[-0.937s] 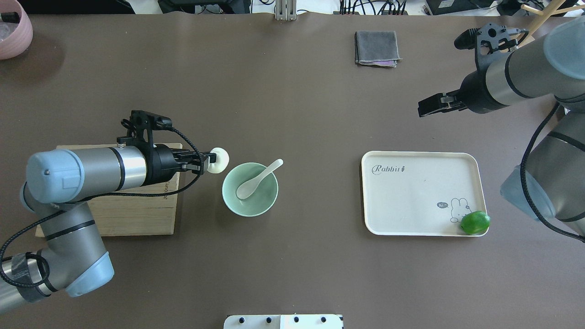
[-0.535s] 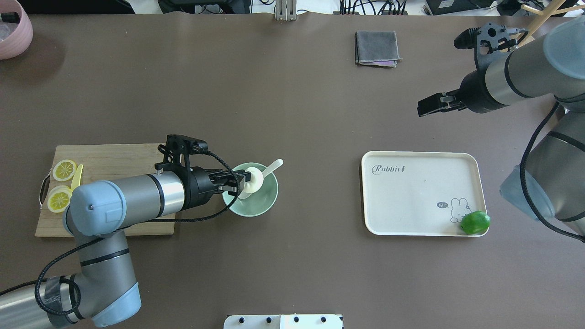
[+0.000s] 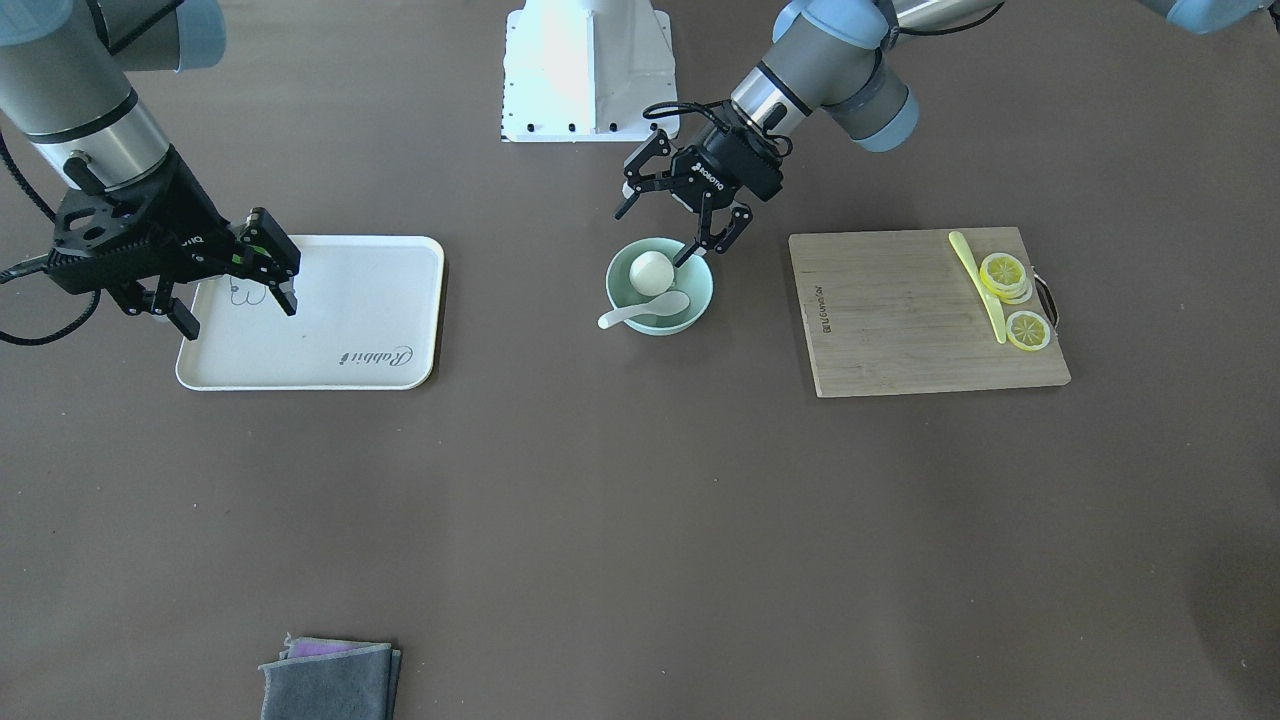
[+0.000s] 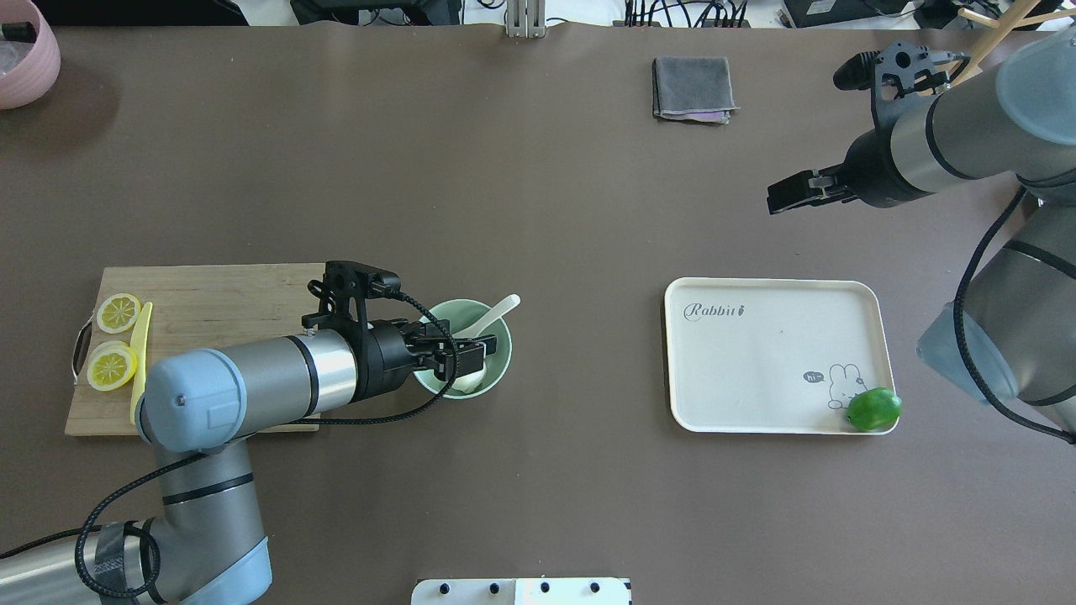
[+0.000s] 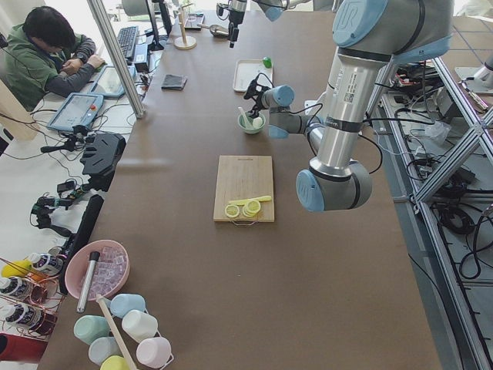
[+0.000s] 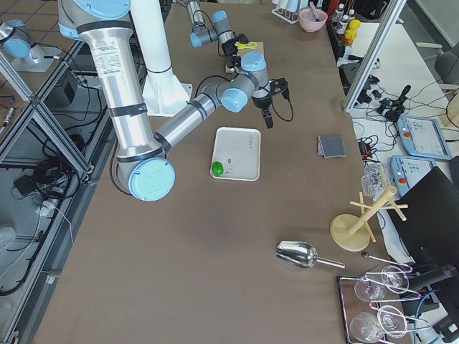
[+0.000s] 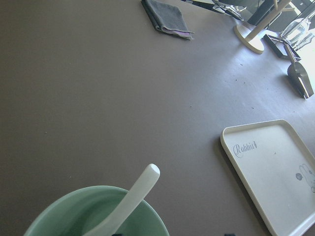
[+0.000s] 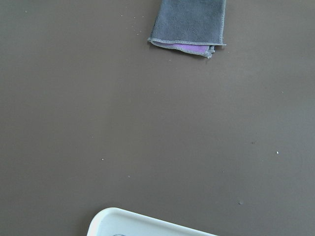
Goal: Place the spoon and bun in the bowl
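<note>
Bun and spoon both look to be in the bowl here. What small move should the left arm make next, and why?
Probably lift the left gripper straight up, jaws open. The bun lies free in the bowl beside the spoon, and one fingertip hangs at the rim, so a sideways move might knock the bowl.

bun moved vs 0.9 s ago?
Yes. The bun now lies inside the bowl. In the overhead view it was earlier held just outside the bowl's left rim, so it has moved right, into the bowl.
</note>
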Action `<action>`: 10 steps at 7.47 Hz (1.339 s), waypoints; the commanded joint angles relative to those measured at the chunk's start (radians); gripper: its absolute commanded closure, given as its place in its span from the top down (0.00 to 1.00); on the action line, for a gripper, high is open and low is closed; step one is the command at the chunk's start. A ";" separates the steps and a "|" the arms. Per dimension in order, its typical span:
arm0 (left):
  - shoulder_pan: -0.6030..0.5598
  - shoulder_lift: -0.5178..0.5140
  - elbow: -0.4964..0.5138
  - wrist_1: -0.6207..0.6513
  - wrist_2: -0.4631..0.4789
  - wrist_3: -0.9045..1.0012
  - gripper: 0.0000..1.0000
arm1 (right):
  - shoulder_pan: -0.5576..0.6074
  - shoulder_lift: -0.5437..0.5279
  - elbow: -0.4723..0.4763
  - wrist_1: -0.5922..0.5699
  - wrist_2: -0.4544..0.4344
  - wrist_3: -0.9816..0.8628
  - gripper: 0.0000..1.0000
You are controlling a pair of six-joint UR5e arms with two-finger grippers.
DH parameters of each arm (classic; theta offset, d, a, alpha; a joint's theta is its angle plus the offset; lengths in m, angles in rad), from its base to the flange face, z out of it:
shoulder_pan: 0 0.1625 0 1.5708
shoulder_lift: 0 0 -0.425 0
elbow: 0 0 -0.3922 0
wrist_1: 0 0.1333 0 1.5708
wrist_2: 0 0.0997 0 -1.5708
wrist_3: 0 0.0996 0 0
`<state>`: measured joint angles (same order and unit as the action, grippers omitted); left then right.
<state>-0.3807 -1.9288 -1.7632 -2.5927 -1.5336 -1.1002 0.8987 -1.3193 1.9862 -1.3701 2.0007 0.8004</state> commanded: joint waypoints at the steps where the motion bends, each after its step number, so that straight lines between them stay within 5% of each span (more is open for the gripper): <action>1: -0.150 0.011 -0.028 0.151 -0.212 0.005 0.98 | 0.020 -0.014 -0.006 -0.010 0.003 -0.015 1.00; 3: -0.451 0.011 -0.035 0.352 -0.621 0.105 0.98 | 0.078 -0.061 -0.009 -0.012 0.016 -0.070 1.00; 5: -0.643 0.136 -0.039 0.448 -0.826 0.428 0.98 | 0.200 -0.160 -0.021 -0.014 0.039 -0.247 1.00; 7: -0.839 0.261 -0.029 0.498 -0.949 0.711 0.98 | 0.432 -0.227 -0.140 -0.014 0.284 -0.530 1.00; 8: -0.919 0.295 -0.028 0.567 -0.950 0.823 0.98 | 0.510 -0.268 -0.168 -0.017 0.294 -0.682 1.00; 10: -1.067 0.307 -0.028 0.923 -0.941 1.259 0.98 | 0.627 -0.296 -0.181 -0.115 0.299 -0.843 1.00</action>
<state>-1.3458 -1.6323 -1.7922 -1.8841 -2.4773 -0.1074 1.4473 -1.5965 1.8106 -1.4133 2.2907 0.0654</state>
